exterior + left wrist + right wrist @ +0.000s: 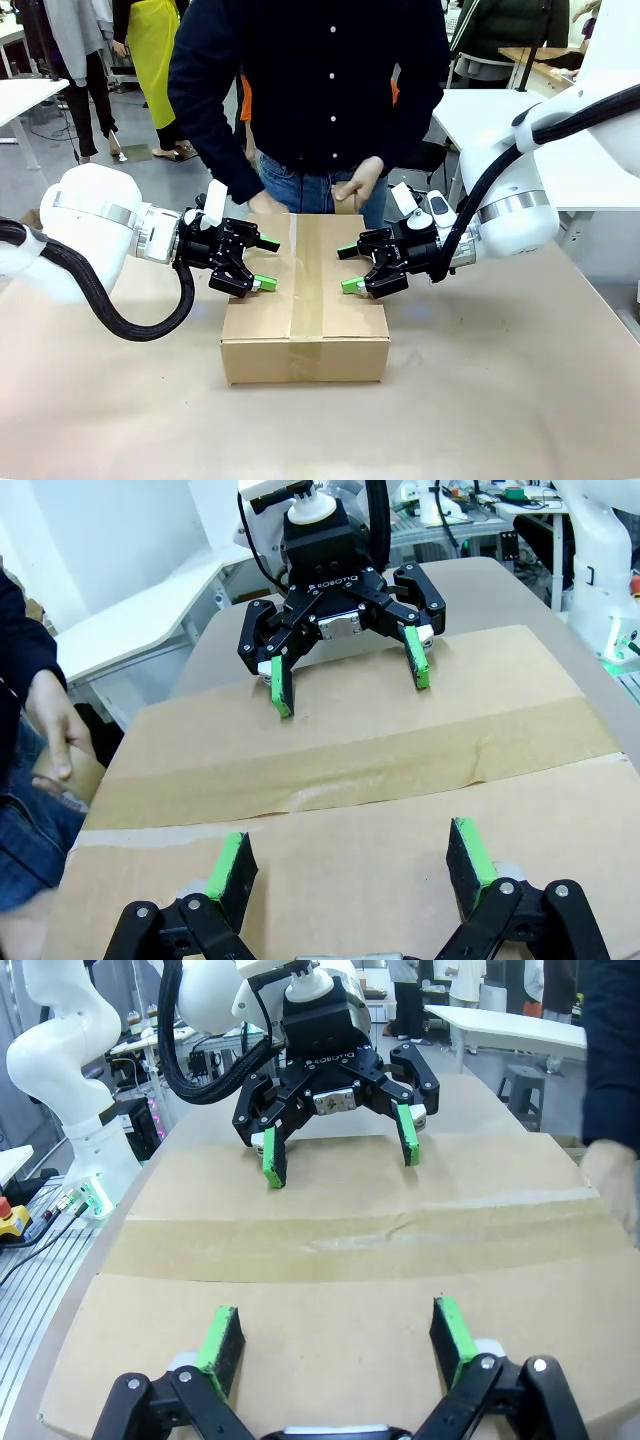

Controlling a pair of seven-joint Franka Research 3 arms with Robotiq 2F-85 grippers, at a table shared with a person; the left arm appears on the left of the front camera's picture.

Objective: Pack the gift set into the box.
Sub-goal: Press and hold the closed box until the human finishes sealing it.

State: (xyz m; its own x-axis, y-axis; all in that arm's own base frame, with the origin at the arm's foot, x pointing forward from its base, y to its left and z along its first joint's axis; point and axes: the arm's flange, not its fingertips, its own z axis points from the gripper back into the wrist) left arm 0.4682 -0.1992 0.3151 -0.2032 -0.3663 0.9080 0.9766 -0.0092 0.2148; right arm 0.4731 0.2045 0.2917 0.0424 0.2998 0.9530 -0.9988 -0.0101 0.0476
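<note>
Risk of denting the taped flaps if either arm presses down hard. Left gripper [255, 263] spread wide, gripping nothing, over the left half of the box [305, 300]. Right gripper [349, 269] likewise splayed and unladen over the right half. Box closed, taped, between the 2, below the person's hands [355, 184].

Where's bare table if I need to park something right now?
Free: the table in front of the box, and the near corners beside it. Crowded: the box top, where the left gripper and right gripper hang open, and its far edge by the person's hands.
</note>
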